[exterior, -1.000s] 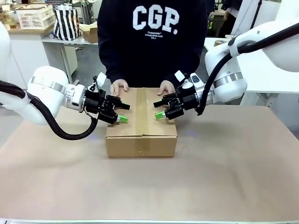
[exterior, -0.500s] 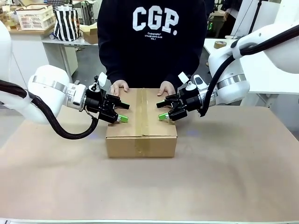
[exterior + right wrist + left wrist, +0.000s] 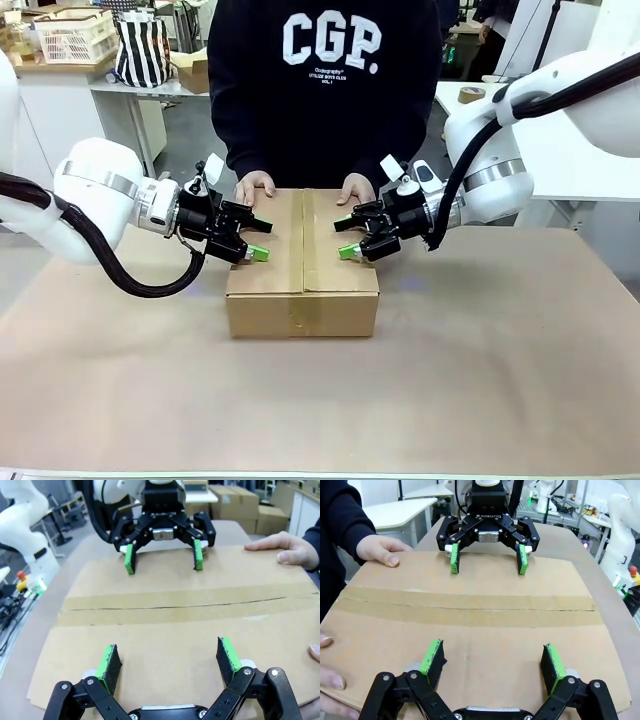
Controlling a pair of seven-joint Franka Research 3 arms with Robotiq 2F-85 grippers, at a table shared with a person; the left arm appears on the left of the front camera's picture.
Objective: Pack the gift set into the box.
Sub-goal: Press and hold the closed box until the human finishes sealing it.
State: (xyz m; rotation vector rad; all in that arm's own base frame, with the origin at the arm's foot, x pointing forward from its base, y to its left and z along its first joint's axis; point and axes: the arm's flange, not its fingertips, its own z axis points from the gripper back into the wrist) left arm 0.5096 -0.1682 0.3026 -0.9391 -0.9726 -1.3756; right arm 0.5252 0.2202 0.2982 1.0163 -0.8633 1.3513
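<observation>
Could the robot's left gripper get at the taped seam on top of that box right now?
Probably yes. The left gripper hovers open over the box top, and the bare cardboard between it and the taped seam is free. The person's hands rest at the far edge, clear of it.

Contents of the closed box hidden under its shut flaps; person's upper body cut off by the frame top.

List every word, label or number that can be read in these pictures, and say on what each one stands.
"CGP." in large white letters on the person's dark sweatshirt.
Small white lines under it: too small to read.
"ROBOTIQ", small and only just readable, on the body of the right gripper in the left wrist view.
The box: no print visible, only tape.
</observation>
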